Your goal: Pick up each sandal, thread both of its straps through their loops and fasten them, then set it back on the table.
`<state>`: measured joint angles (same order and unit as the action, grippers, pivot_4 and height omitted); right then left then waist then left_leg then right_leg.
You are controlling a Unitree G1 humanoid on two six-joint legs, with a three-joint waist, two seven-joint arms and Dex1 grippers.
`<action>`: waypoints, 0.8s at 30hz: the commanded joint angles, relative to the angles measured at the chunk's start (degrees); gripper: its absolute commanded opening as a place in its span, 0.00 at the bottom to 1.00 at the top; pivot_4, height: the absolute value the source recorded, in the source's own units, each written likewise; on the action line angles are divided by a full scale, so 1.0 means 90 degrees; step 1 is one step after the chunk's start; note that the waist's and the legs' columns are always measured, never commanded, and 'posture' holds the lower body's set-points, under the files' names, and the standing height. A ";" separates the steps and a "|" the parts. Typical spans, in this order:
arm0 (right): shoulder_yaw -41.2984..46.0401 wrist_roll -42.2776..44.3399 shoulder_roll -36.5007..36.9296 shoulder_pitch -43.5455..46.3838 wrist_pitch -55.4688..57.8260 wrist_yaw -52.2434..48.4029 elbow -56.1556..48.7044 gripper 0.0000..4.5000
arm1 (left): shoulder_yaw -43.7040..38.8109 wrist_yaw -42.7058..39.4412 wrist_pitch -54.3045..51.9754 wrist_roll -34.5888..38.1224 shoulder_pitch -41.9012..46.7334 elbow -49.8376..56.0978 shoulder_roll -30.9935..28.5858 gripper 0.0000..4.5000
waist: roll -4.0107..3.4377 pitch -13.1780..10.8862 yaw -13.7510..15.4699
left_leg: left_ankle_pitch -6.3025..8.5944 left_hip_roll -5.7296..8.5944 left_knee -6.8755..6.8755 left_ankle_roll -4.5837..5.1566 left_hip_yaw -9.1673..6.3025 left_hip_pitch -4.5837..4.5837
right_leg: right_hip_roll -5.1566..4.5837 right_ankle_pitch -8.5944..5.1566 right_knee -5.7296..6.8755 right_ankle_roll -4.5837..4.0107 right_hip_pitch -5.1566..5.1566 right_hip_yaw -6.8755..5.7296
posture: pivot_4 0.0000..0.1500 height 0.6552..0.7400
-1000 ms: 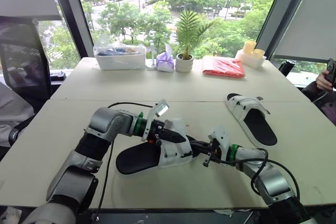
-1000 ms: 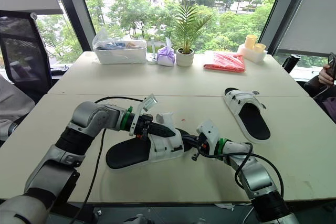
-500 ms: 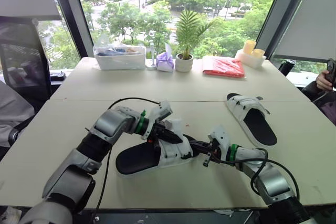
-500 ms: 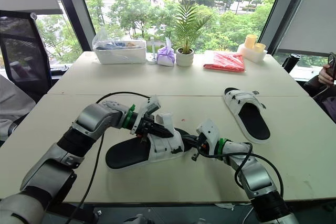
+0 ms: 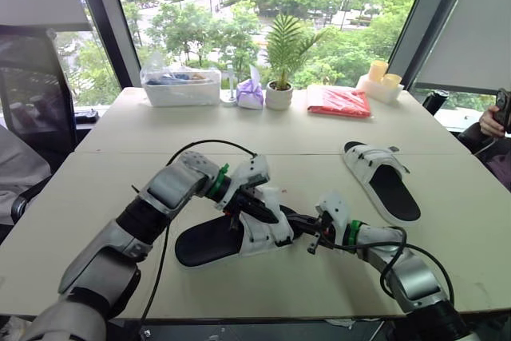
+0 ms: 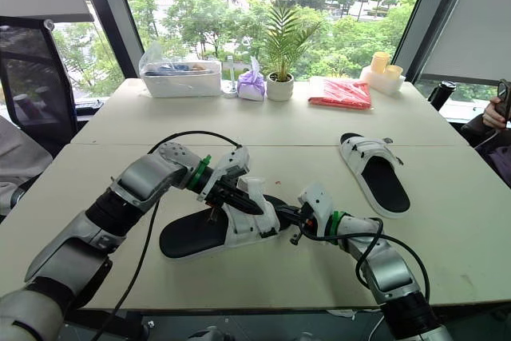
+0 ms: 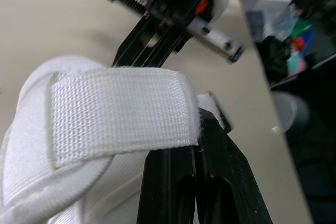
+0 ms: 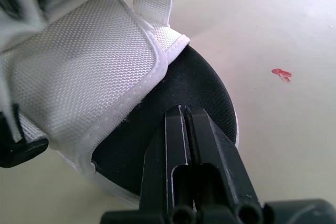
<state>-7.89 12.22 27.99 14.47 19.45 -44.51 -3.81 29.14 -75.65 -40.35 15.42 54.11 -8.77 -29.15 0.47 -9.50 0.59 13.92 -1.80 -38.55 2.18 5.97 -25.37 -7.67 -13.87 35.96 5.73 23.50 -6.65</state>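
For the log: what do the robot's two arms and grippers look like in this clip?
The left arm and right arm are silver-grey shells with black joint segments and a green ring at each wrist. The left gripper and right gripper each have a white housing carrying two slim black fingers. A loose black cable loops along each forearm.
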 commanded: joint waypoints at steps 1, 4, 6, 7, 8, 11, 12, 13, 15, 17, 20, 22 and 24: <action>-0.0151 -0.0125 -0.0030 -0.0186 0.0194 0.0054 0.0153 0.00 | 0.0159 -0.0166 0.0400 -0.0284 0.0121 -0.0069 0.0058 0.01 | 0.0000 0.0000 0.0000 | 0.0000 0.0000 0.0001 0.0000 0.0000 0.0000 | 0.0000 0.0000 0.0000 0.0000 0.0001 0.0000 | 1.00 1.00; -0.0155 -0.0120 -0.0035 -0.0192 0.0196 0.0060 0.0146 0.00 | 0.0139 -0.0331 0.0609 -0.0366 0.0188 -0.0151 0.0112 0.01 | 0.0000 0.0000 0.0000 | 0.0000 0.0000 0.0002 0.0000 0.0000 0.0000 | 0.0000 0.0000 0.0000 0.0000 0.0001 0.0000 | 1.00 1.00; -0.0155 -0.0118 -0.0037 -0.0196 0.0203 0.0068 0.0140 0.00 | 0.0102 -0.0455 0.0694 -0.0339 0.0272 -0.0202 0.0218 0.01 | 0.0000 0.0000 0.0004 | 0.0000 0.0000 0.0002 0.0000 0.0000 0.0000 | 0.0000 0.0000 0.0000 0.0000 0.0001 0.0000 | 1.00 1.00; -0.0154 -0.0116 -0.0038 -0.0194 0.0207 0.0070 0.0138 0.00 | 0.0083 -0.0486 0.0709 -0.0335 0.0296 -0.0226 0.0261 0.01 | 0.0000 0.0000 0.0006 | 0.0000 0.0000 0.0002 0.0001 0.0000 0.0000 | 0.0000 0.0000 0.0000 0.0000 0.0001 0.0000 | 1.00 1.00; -0.0155 -0.0117 -0.0041 -0.0192 0.0212 0.0073 0.0138 0.00 | 0.0080 -0.0508 0.0732 -0.0343 0.0316 -0.0262 0.0325 0.01 | 0.0000 0.0000 0.0008 | 0.0000 0.0000 0.0002 0.0001 0.0001 -0.0001 | 0.0000 0.0000 -0.0001 0.0000 0.0001 0.0000 | 1.00 1.00; -0.0154 -0.0116 -0.0050 -0.0201 0.0223 0.0087 0.0130 0.00 | 0.0083 -0.0587 0.0779 -0.0351 0.0307 -0.0304 0.0464 0.01 | 0.0000 0.0000 0.0011 | 0.0000 0.0001 0.0001 0.0002 0.0001 0.0000 | 0.0000 0.0000 -0.0001 0.0001 -0.0001 -0.0001 | 1.00 1.00; -0.0152 -0.0115 -0.0052 -0.0211 0.0227 0.0093 0.0122 0.00 | 0.0075 -0.0626 0.0783 -0.0341 0.0296 -0.0301 0.0496 0.01 | 0.0000 0.0000 0.0011 | 0.0000 0.0001 0.0001 0.0002 0.0001 0.0000 | 0.0001 0.0000 -0.0001 0.0001 -0.0001 -0.0001 | 1.00 1.00; -0.0152 -0.0114 -0.0055 -0.0217 0.0233 0.0100 0.0114 0.00 | 0.0067 -0.0669 0.0782 -0.0333 0.0290 -0.0298 0.0516 0.01 | 0.0000 0.0000 0.0011 | 0.0000 0.0001 0.0001 0.0002 0.0000 0.0000 | 0.0001 0.0000 0.0000 0.0001 -0.0001 -0.0001 | 1.00 1.00; -0.0151 -0.0111 -0.0061 -0.0238 0.0241 0.0113 0.0099 0.00 | 0.0096 -0.0746 0.0842 -0.0384 0.0291 -0.0311 0.0516 0.01 | 0.0000 0.0000 0.0011 | 0.0000 0.0001 0.0001 0.0002 0.0000 0.0000 | 0.0001 0.0000 0.0000 0.0002 -0.0002 -0.0001 | 1.00 1.00; -0.0151 -0.0106 -0.0063 -0.0257 0.0253 0.0125 0.0082 0.00 | 0.0154 -0.0888 0.1029 -0.0474 0.0297 -0.0341 0.0464 0.01 | 0.0000 0.0000 0.0012 | 0.0000 0.0001 0.0001 0.0002 0.0000 0.0000 | 0.0001 0.0000 0.0000 0.0002 -0.0002 -0.0001 | 1.00 1.00; -0.0149 -0.0098 -0.0062 -0.0270 0.0267 0.0139 0.0066 0.00 | 0.0221 -0.1184 0.1285 -0.0568 0.0350 -0.0395 0.0344 0.01 | 0.0000 0.0000 0.0009 | 0.0000 0.0001 0.0001 0.0002 0.0000 0.0000 | 0.0001 0.0000 0.0000 0.0002 -0.0002 -0.0001 | 1.00 1.00; -0.0152 -0.0096 -0.0069 -0.0265 0.0273 0.0146 0.0069 0.00 | 0.0236 -0.1271 0.1486 -0.0712 0.0441 -0.0551 0.0304 0.01 | 0.0000 0.0000 0.0006 | 0.0000 0.0001 0.0002 0.0002 0.0001 0.0000 | 0.0002 0.0000 0.0000 0.0002 -0.0001 -0.0001 | 1.00 1.00; -0.0155 -0.0093 -0.0078 -0.0256 0.0273 0.0152 0.0078 0.00 | 0.0245 -0.1313 0.1731 -0.0871 0.0518 -0.0726 0.0290 0.01 | 0.0000 0.0000 0.0004 | 0.0000 0.0001 0.0002 0.0002 0.0001 0.0000 | 0.0002 0.0000 0.0000 0.0002 -0.0001 -0.0001 | 1.00 1.00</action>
<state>-7.88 12.22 27.48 13.58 19.75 -43.22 -4.80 30.25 -85.81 -26.52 9.16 58.04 -14.83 -25.98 0.47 -9.50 0.63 13.92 -1.80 -38.53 2.20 5.97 -25.37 -7.65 -13.87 35.96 5.75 23.50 -6.66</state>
